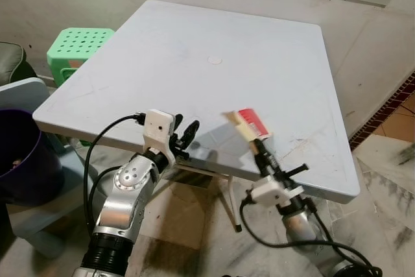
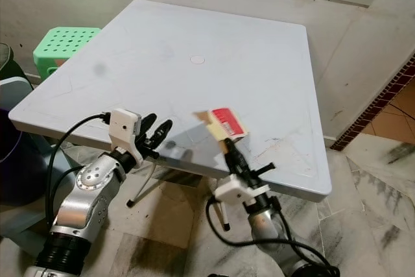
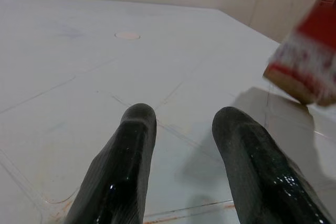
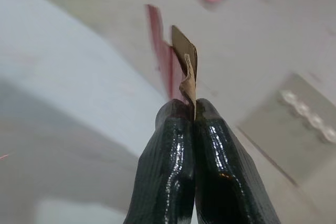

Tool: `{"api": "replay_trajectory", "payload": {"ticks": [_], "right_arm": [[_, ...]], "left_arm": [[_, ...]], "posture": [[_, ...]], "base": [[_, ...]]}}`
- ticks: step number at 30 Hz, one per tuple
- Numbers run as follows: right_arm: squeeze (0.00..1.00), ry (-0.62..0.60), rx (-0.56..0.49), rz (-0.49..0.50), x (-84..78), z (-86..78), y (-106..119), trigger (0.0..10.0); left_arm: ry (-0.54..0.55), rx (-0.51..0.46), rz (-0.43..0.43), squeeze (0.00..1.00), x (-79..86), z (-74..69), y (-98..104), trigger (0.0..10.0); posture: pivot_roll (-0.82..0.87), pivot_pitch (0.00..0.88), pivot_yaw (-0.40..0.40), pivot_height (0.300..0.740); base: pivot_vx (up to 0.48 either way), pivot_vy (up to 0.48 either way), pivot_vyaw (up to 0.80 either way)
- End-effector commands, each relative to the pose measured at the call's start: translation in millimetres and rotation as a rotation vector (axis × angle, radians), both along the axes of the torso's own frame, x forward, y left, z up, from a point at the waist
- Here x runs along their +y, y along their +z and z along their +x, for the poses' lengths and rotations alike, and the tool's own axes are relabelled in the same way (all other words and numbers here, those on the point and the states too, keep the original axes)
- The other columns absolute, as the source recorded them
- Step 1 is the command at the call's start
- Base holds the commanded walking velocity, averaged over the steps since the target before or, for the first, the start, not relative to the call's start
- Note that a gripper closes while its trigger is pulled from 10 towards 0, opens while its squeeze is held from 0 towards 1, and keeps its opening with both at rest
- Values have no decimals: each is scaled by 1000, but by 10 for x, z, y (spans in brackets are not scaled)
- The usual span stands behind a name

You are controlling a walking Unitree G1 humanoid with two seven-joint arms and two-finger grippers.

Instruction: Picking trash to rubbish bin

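Observation:
A flattened red and white carton with a tan flap (image 1: 248,123) hangs just above the front of the white table (image 1: 194,43). My right gripper (image 1: 257,143) is shut on the carton's lower edge, seen edge-on in the right wrist view as the carton (image 4: 181,66) pinched between the fingertips (image 4: 173,114). My left gripper (image 1: 186,135) is open at the table's front edge, left of the carton, with nothing between its fingers (image 3: 131,145). The carton (image 3: 310,61) shows blurred in the left wrist view. A dark purple bin (image 1: 23,160) stands on a light blue-grey chair at the far left.
A green perforated stool (image 1: 78,50) stands behind the table's left corner. A small round cap (image 1: 214,60) marks the table's middle. The table's metal legs (image 1: 230,205) reach the tiled floor between my arms. A grey seat edge (image 1: 19,89) sits above the bin.

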State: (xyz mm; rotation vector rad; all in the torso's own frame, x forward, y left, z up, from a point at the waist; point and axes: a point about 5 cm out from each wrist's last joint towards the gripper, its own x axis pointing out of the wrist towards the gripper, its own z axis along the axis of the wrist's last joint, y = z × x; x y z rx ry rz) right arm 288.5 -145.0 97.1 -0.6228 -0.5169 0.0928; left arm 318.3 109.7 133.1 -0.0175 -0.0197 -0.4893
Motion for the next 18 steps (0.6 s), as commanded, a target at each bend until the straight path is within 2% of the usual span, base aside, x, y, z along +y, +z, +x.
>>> {"api": "replay_trajectory", "payload": {"ticks": [1,4,5,7,9,10,13,16,18], "right_arm": [[0,-64,17,63,-75,96,67,10000],[0,-65,1,65,-70,112,99,10000],[0,-83,5,157,-43,185,191,10000],[0,-92,8,209,-31,222,238,10000],[0,-135,123,308,-20,335,249,10000],[0,-131,125,327,0,372,310,10000],[0,-103,160,340,49,450,414,10000],[0,-120,138,384,-5,474,510,10000],[0,-107,137,367,-28,478,546,10000]], "left_arm": [[-12,-10,13,0,-28,20,15,10000],[-9,-13,16,0,-26,25,16,10000],[9,-25,22,0,-10,37,21,10000],[20,-27,18,0,0,45,23,10000],[70,42,-42,0,41,108,15,10000],[104,39,-46,0,67,143,35,10000],[144,19,-64,0,109,197,95,10000],[138,-23,-71,0,130,216,176,10000],[136,-47,-64,0,143,222,206,10000]], "posture": [[-74,96,-32,740],[-76,97,-32,740],[-77,95,-32,740],[-75,94,-34,740],[-74,91,-33,740],[-74,87,-32,740],[-75,83,-29,740],[-75,78,-25,740],[-76,77,-25,740]], "base": [[0,0,0],[0,0,0],[0,0,0],[0,0,0],[0,0,0],[0,0,0],[0,0,0],[0,0,0],[0,0,0]]}}
